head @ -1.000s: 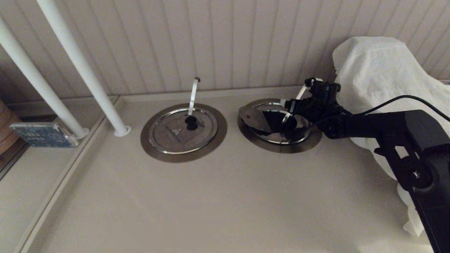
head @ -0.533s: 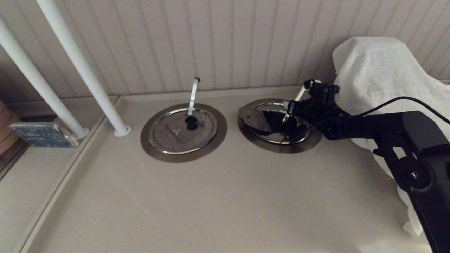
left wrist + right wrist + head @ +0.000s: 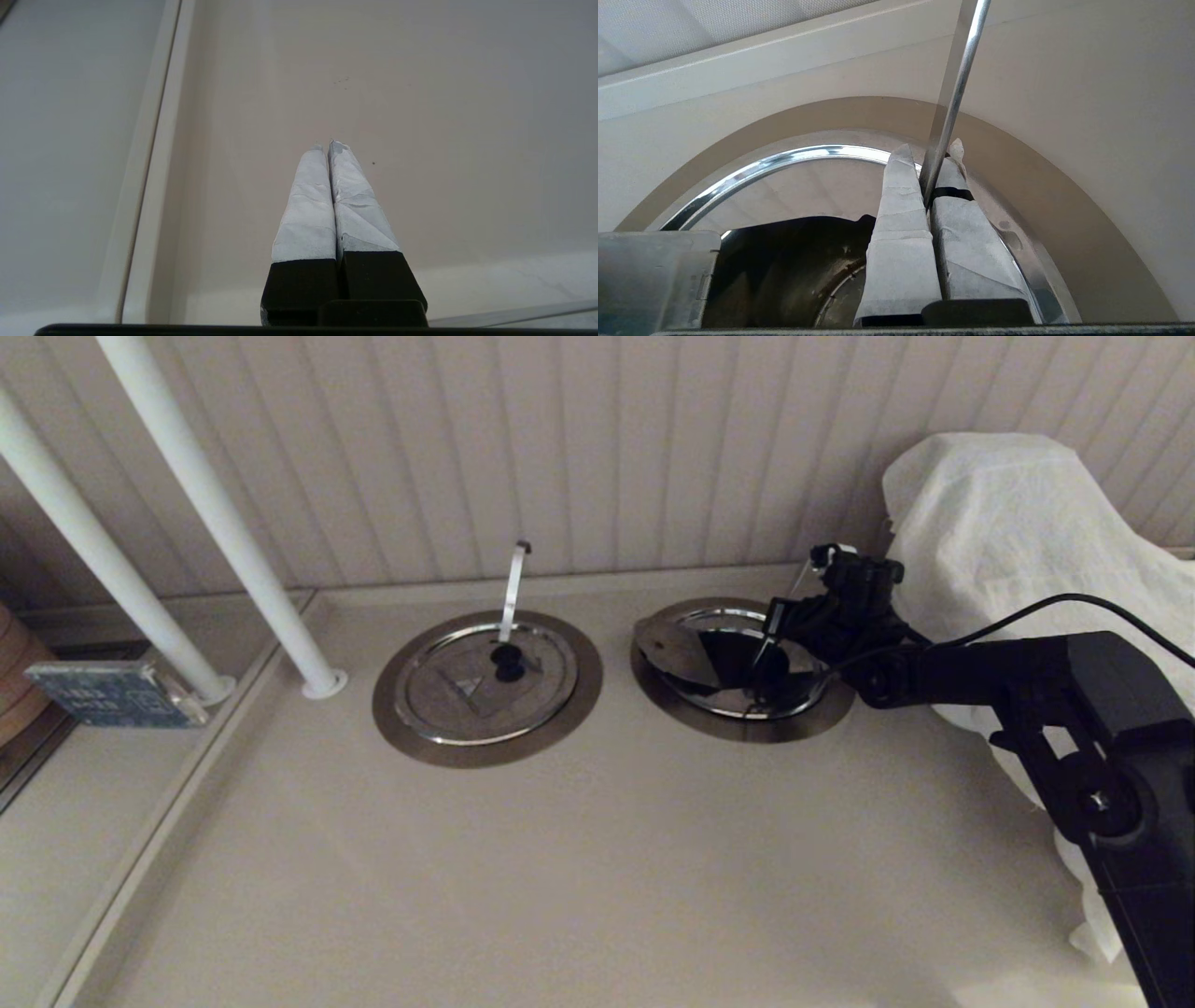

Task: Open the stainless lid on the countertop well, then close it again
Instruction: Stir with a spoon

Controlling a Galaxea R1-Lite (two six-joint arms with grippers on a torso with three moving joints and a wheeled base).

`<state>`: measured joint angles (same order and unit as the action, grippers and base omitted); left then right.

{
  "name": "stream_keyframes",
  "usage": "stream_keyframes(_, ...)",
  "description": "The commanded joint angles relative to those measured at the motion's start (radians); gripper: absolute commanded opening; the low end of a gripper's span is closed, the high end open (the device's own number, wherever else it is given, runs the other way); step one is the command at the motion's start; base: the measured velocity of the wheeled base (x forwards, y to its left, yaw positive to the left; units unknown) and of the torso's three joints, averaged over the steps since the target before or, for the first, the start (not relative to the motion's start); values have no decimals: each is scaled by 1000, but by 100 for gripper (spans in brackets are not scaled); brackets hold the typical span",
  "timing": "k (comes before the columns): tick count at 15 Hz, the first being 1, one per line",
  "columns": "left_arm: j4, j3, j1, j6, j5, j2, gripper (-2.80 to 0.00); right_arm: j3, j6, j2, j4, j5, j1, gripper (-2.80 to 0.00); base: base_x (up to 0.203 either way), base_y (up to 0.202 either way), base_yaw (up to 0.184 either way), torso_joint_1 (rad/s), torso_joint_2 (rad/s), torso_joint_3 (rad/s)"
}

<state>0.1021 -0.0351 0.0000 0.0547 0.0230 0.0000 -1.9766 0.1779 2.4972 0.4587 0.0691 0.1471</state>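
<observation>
My right gripper (image 3: 930, 154) is clenched on the slanted steel strip (image 3: 955, 88) over the open countertop well (image 3: 742, 658).

The well sits right of centre in the head view, dark and shiny inside its brushed-bronze ring (image 3: 794, 725); what looks like the stainless lid (image 3: 674, 649) stands tilted at the well's left side, though the dim view leaves its exact seat unclear. In the right wrist view my taped fingers (image 3: 901, 214) pinch the thin strip between them, above the polished rim (image 3: 784, 158). My right arm (image 3: 990, 672) reaches in from the right edge, in front of a white cloth (image 3: 1018, 523). To the left, the twin lid (image 3: 485, 686) lies flat in its ring, with a near-vertical strip (image 3: 513, 588). My left gripper (image 3: 327, 147) hangs with fingers pressed together over bare beige countertop (image 3: 444, 140).
</observation>
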Motion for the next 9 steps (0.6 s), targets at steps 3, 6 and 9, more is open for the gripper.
stream_keyframes(3,1,0,0,1,0,0,-280,1,2,-1,5,3,2,-280,0,0,0,0,0,0)
stream_keyframes(6,1,0,0,1,0,-1,-280,1,2,-1,20,6,2,-280,0,0,0,0,0,0)
stream_keyframes(9,1,0,0,1,0,-1,-280,2,0,-9,23,9,5,-280,0,0,0,0,0,0)
